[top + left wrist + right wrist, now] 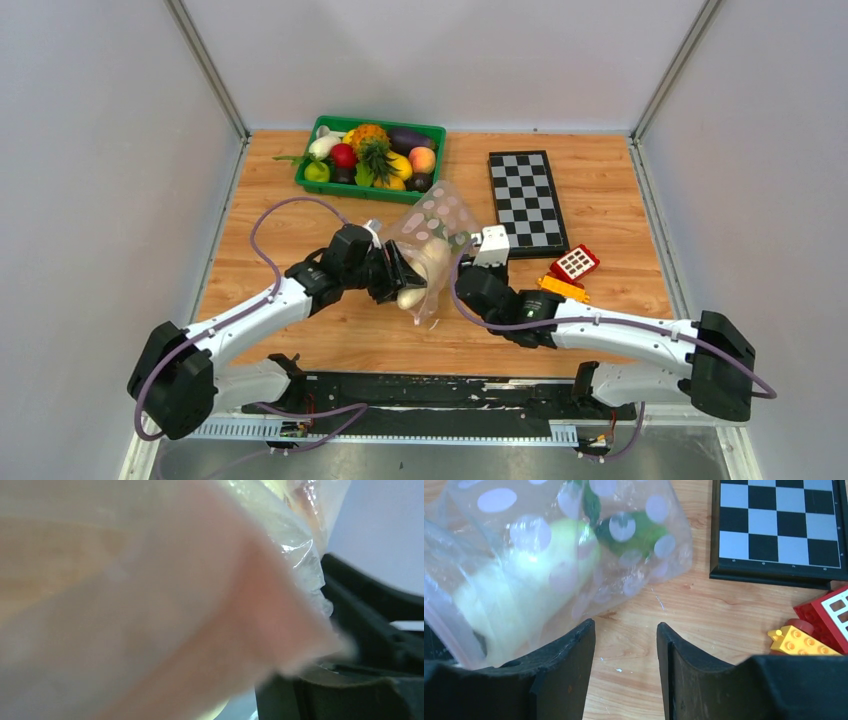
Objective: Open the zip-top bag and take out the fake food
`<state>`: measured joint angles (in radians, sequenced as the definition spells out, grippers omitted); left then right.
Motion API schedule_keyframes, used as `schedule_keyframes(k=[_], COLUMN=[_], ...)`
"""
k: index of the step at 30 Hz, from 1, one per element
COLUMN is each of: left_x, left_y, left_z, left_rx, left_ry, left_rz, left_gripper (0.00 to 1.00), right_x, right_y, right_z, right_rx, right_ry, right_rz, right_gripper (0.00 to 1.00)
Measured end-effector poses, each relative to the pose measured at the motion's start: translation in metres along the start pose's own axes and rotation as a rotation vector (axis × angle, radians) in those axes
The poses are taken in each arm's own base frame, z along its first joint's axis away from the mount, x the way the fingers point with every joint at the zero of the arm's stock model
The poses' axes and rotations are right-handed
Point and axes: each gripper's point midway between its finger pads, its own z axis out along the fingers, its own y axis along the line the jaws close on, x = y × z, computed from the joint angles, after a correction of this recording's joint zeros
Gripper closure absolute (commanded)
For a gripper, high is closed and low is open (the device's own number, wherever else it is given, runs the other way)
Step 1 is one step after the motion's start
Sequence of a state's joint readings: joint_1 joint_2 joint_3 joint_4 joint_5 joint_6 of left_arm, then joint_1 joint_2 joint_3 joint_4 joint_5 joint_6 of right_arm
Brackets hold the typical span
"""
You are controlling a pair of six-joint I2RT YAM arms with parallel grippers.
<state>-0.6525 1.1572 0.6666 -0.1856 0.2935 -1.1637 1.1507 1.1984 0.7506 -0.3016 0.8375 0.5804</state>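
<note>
Beside the chessboard (527, 203), the left gripper (398, 272) clasps the zip-top bag (435, 225); the right gripper (625, 632) stands parted, empty.

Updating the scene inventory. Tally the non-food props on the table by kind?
bag: 1
basket: 1
chessboard: 1
block toy: 2
Total: 5
</note>
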Motion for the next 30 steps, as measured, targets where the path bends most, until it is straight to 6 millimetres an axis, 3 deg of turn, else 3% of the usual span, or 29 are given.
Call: schedule_keyframes(k=[4,10,19,25,30], left_x=[0.012,0.015,0.029,0.033,0.034], left_y=[0.012,0.010,0.025,0.022,0.018], left_z=[-0.012,-0.027,-0.032,-0.034,-0.038], left_rx=[-0.060,-0.097,-0.140,-0.126,-0.106], left_ry=[0.061,0.105,0.167,0.174,0.168], left_rz=[0.124,0.320,0.455,0.487,0.510], left_gripper=[1.00,1.00,1.00,1.00,1.00], right_x=[-0.006,-0.018,-0.059,-0.045,-0.027], right_y=[0.003,0.022,0.082,0.103,0.105], right_z=[-0.006,-0.022,-0.046,-0.037,-0.023], right_rx=[-0.044,-0.194,-0.472,-0.525,-0.492], right_ry=[-0.001,0.016,-0.009,0.038,0.078], right_rz=[-0.010,-0.043,-0.073,-0.135,-0.182], right_gripper=[0.48,0.43,0.42,0.43,0.46])
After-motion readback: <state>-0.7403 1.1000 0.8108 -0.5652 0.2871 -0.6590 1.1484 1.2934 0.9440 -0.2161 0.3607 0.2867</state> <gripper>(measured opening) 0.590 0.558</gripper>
